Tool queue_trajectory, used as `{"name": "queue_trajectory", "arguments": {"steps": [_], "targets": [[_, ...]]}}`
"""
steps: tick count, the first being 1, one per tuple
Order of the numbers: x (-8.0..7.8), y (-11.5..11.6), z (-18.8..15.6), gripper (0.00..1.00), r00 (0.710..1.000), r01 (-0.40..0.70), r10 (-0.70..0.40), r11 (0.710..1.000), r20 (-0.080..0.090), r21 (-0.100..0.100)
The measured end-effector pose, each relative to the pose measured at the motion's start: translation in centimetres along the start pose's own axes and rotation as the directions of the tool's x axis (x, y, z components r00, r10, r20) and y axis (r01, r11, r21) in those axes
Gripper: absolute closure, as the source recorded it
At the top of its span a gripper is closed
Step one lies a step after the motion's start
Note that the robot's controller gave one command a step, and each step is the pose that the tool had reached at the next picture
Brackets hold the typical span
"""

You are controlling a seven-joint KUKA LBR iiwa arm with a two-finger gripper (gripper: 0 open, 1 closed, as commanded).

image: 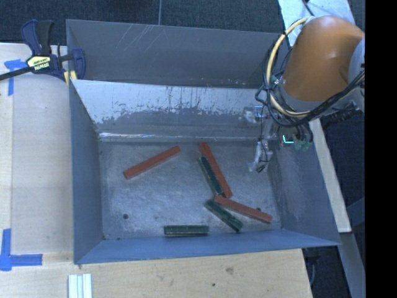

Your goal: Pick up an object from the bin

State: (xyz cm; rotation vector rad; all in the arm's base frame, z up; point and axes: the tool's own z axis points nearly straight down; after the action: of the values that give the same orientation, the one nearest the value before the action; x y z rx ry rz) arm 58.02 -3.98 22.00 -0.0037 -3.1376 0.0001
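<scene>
Gripper (260, 161), open or closed unclear, hangs beside the bin's (299, 185) right wall; it should square across the nearby red stick (216, 170) before descending.

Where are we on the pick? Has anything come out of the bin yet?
Done: nothing that I can see; all six sticks lie on the floor of the bin. In hand: the gripper hangs low by the right wall, carrying nothing visible, nearest the red-brown stick and the dark green stick beside it. Left: settle on one, grasp it, lift it out.
</scene>
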Motion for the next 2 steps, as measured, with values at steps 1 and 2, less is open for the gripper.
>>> {"name": "queue_trajectory", "arguments": {"steps": [1,2], "targets": [[9.9,0.4,13.0,0.00,0.988,0.155,-0.155,0.988,-0.005,-0.001],[8.3,-2.2,14.9,0.00,0.999,0.040,-0.040,0.999,0.011,0.000]]}}
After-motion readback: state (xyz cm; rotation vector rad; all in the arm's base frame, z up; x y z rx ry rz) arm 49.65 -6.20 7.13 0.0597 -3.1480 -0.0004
